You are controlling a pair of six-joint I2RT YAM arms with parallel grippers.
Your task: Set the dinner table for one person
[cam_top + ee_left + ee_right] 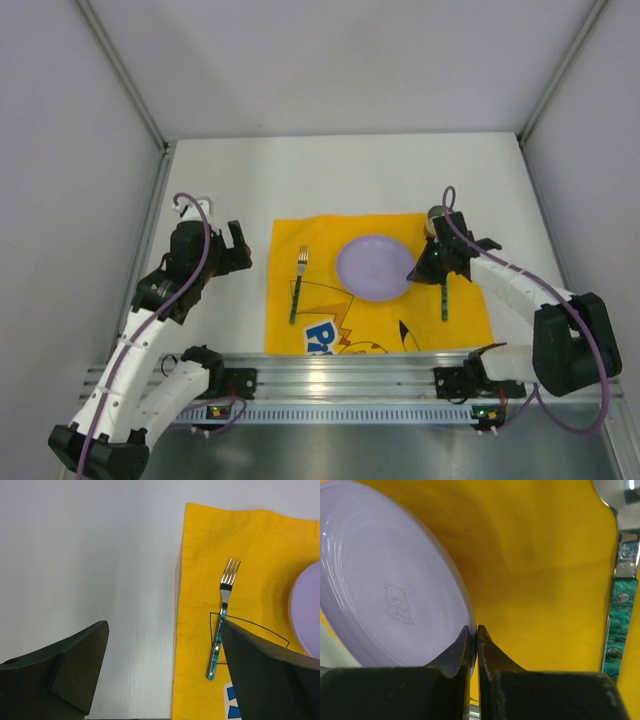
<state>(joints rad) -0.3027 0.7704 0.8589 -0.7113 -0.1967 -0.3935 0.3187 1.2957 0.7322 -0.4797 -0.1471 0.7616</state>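
Note:
The white dinner table (350,170) carries a yellow printed placemat (320,235). A lilac plate (373,267) sits at the placemat's middle. My right gripper (413,272) is shut on the plate's right rim; the right wrist view shows the jaws (476,632) pinching the edge of the plate (380,580). A green-handled fork (298,283) lies left of the plate, tines pointing away. My left gripper (238,250) is open and empty over bare table, just left of the placemat; the left wrist view (162,625) shows the fork (223,610) beside its right finger.
A second green-handled utensil (444,300) lies right of the plate, also seen in the right wrist view (620,625). Its round silver bowl sits under the right arm. Walls enclose the table.

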